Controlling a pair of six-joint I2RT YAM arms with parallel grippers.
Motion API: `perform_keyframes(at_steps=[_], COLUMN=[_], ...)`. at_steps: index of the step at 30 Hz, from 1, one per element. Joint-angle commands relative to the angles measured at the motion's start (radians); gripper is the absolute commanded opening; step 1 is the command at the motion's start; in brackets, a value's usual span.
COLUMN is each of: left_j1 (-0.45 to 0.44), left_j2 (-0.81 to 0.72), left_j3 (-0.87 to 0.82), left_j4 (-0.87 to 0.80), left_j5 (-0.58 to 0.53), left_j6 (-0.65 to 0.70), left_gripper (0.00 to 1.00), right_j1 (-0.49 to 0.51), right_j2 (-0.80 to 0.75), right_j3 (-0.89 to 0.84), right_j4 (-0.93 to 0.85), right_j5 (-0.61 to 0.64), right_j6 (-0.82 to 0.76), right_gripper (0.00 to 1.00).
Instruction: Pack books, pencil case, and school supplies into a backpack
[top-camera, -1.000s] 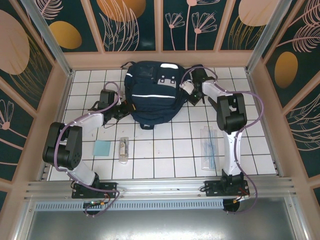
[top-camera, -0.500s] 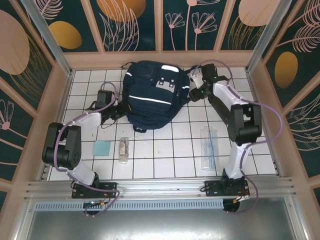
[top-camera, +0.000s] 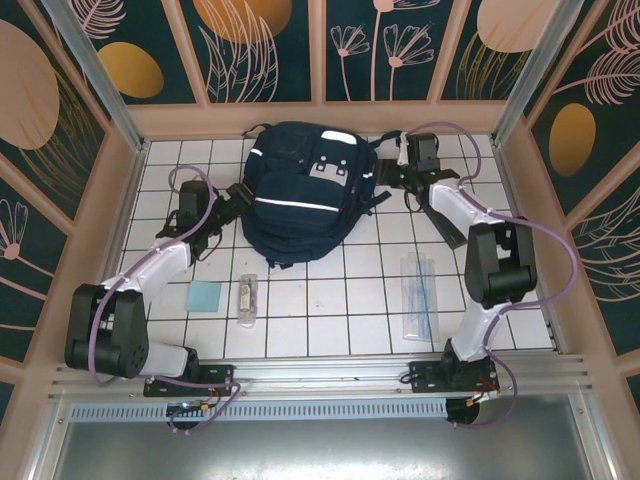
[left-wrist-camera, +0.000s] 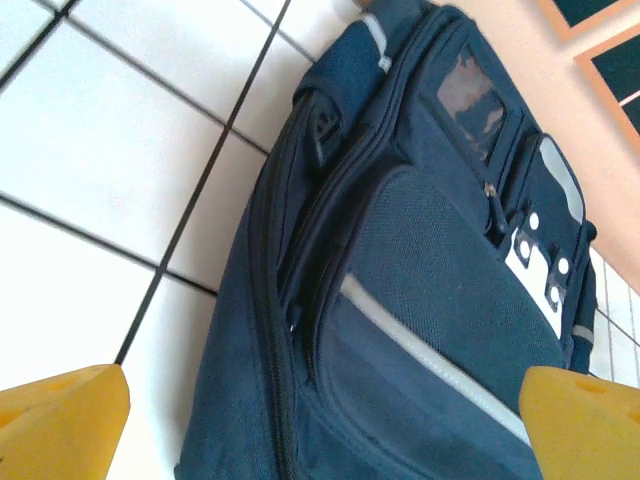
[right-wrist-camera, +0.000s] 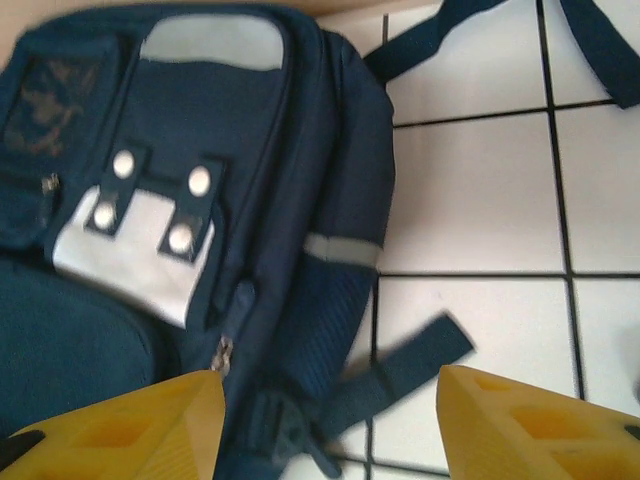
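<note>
While the backpack (top-camera: 300, 190) crowds the far wall (top-camera: 320, 118), both jaws — spread, empty — flank its side edges over bare tile (top-camera: 330, 300).

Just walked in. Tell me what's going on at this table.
Two robot arms are working on a navy backpack that lies front-up at the far side of the tiled table. The left gripper and right gripper sit on either side of it, both open and holding nothing. A clear sleeve, a small tube packet and a teal card lie on the tiles nearer the arm bases, not yet packed.
</note>
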Motion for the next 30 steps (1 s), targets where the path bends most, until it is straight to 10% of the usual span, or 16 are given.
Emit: perform_keyframes(at_steps=[1, 10, 13, 16, 30], left_j1=[-0.031, -0.135, -0.134, -0.134, -0.083], left_j2=[-0.015, 0.014, 0.055, 0.113, 0.469], left_j3=[-0.095, -0.174, -0.159, -0.127, 0.263], left_j4=[0.122, 0.219, 0.226, 0.239, 0.198], left_j5=[0.031, -0.034, -0.062, -0.107, -0.073], left_j6=[-0.159, -0.256, -0.245, -0.217, -0.018], left_gripper=[0.99, 0.99, 0.99, 0.99, 0.99], right_j1=[0.015, 0.02, 0.023, 0.025, 0.194], right_j2=[0.114, 0.411, 0.454, 0.406, -0.131], right_j3=[0.067, 0.357, 0.4, 0.303, -0.379], right_j4=[0.128, 0.062, 0.049, 0.117, 0.241], right_j5=[0.037, 0.05, 0.016, -0.008, 0.104], right_j6=[0.152, 0.279, 0.282, 0.303, 0.394], right_gripper=[0.58, 0.53, 0.3, 0.0, 0.0])
